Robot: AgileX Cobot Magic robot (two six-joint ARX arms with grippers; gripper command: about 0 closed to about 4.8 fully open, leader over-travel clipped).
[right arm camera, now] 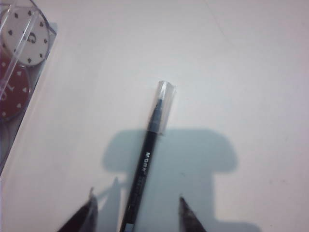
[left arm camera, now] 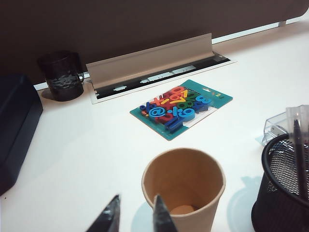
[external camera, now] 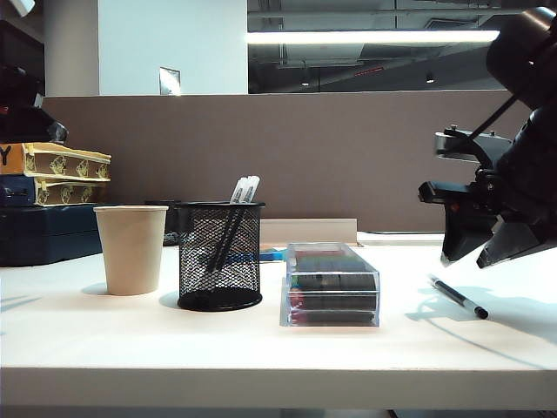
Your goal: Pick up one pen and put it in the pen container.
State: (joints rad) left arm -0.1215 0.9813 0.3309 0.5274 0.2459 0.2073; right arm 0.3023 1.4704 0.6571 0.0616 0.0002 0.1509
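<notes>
Pen (right arm camera: 146,164) — barrel lettering perhaps "MG" — lies below right gripper (right arm camera: 136,209) open fingers.

office | desk partition (external camera: 331,157) | cable tray (left arm camera: 149,65) | ceiling strip light (external camera: 374,37)
</notes>
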